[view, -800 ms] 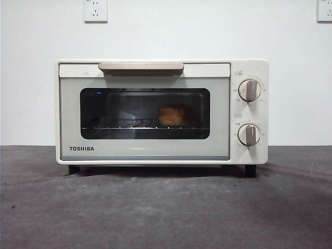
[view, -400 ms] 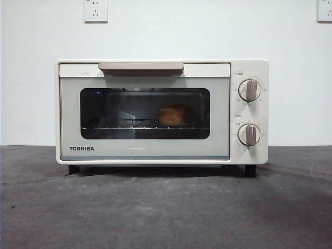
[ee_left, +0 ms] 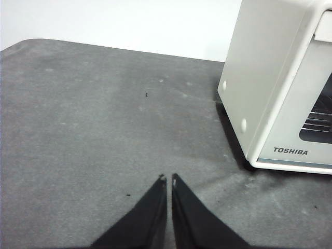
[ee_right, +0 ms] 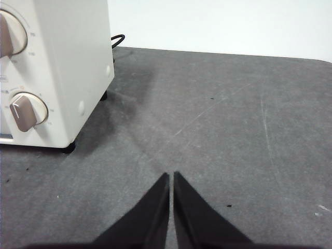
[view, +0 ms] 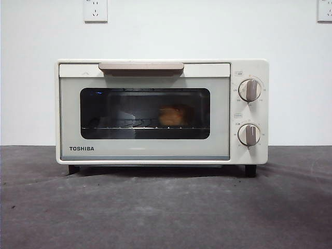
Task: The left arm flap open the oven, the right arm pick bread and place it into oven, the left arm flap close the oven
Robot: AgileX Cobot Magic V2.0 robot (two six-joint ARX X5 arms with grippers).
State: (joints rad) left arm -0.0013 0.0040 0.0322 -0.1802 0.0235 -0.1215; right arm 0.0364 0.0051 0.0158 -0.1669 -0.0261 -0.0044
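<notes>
The cream-white boxy oven (view: 155, 150) has a smooth, faintly glossy shell, a dark reflective glass window (view: 119, 106) and a thin metal wire rack (view: 119, 126). The grey table covering (view: 166, 207) looks matt and cloth-like.
</notes>
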